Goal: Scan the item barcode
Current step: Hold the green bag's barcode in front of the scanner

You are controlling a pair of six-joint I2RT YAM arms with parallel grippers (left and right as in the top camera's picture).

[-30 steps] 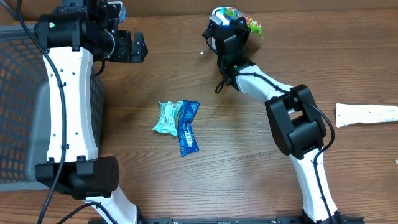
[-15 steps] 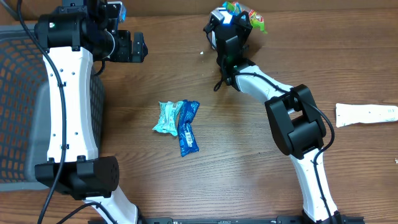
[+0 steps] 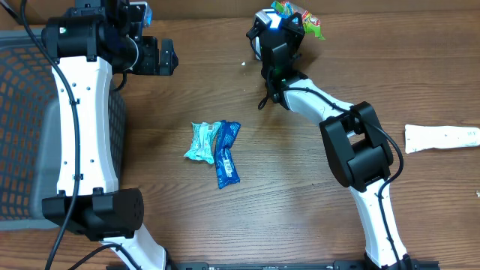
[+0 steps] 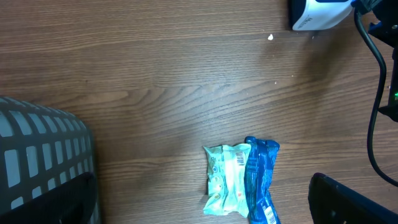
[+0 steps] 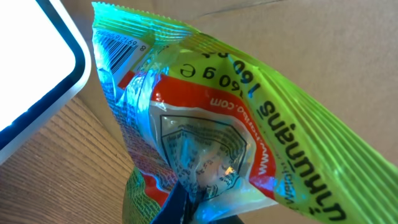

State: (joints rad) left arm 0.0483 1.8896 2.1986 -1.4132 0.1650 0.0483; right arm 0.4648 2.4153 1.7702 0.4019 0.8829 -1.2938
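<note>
Right gripper (image 3: 285,24) clamped on green snack bag (image 5: 236,124), beside white scanner (image 5: 31,74).
Left gripper (image 3: 168,58) wide open (barcode (image 5: 121,46) probably faces scanner).

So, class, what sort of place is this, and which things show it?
Probably a mock shop checkout on a wooden table: a white scanner, a grey mesh basket and sealed snack packets, with a green snack bag held beside the scanner.
</note>
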